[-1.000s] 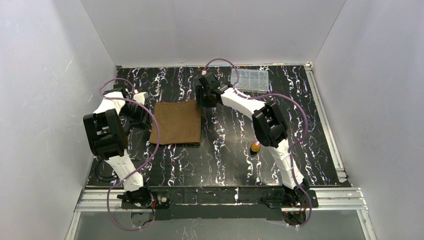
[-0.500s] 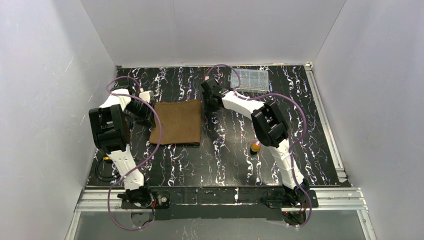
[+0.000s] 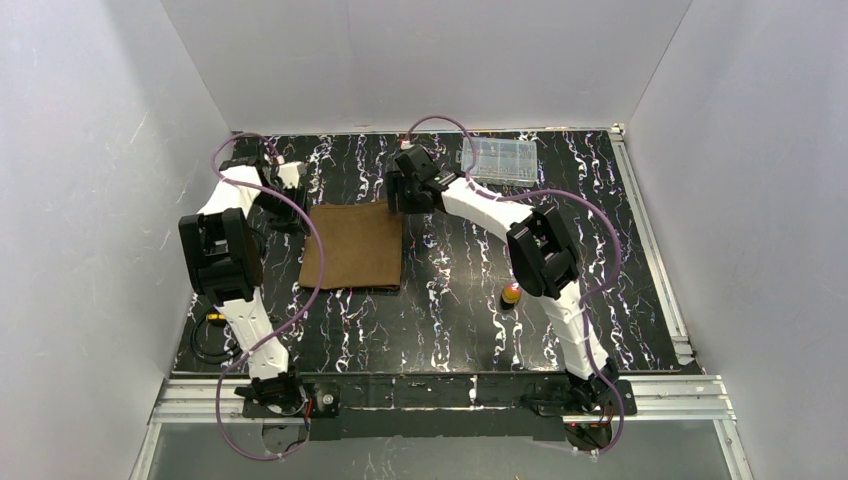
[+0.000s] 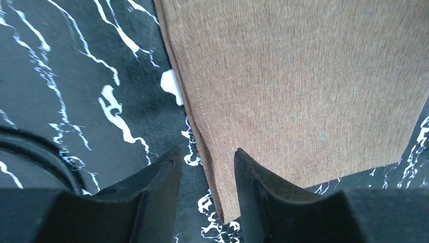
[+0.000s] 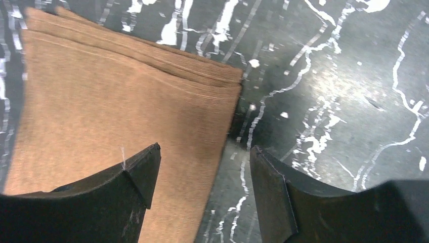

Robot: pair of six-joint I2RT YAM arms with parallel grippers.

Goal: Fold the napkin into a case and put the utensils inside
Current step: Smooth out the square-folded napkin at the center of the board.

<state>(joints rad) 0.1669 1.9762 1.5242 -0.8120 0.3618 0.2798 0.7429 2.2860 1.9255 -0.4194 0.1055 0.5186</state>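
Note:
The brown napkin lies folded flat on the black marbled table. My left gripper is at its far-left corner. In the left wrist view the gripper is open and its jaws straddle the napkin's edge near a corner. My right gripper is at the far-right corner. In the right wrist view the gripper is open, with one jaw over the napkin and the other over the table. A small piece with a gold-orange head lies beside my right arm. The purple-headed utensil is out of view.
A clear plastic compartment box stands at the back of the table, right of my right gripper. White walls close in the table on three sides. A cable coil lies near my left arm's base.
My left gripper has moved from the napkin's left edge toward the far-left corner. My right gripper shifted right, then came back over the far-right corner. The napkin has not moved.

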